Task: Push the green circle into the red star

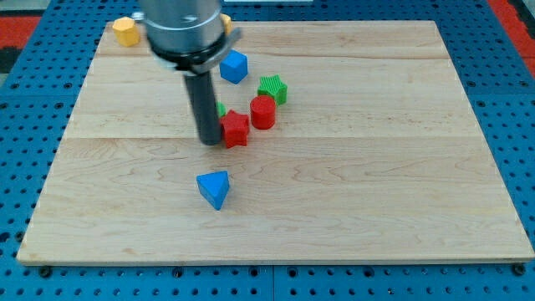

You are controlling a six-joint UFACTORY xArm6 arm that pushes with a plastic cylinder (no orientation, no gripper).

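Note:
The red star [235, 129] lies near the board's middle, a little toward the view's top. My tip [209, 141] rests on the board right against the star's left side. The green circle [221, 110] is almost wholly hidden behind the rod; only a green sliver shows just above the star's upper left. Whether it touches the star I cannot tell.
A red cylinder-like block [262, 111] sits right of the star, a green star [272, 89] above it, a blue cube [234, 66] further up. A blue triangle [214, 188] lies below. A yellow block [125, 31] sits at the top left edge of the wooden board [401, 184].

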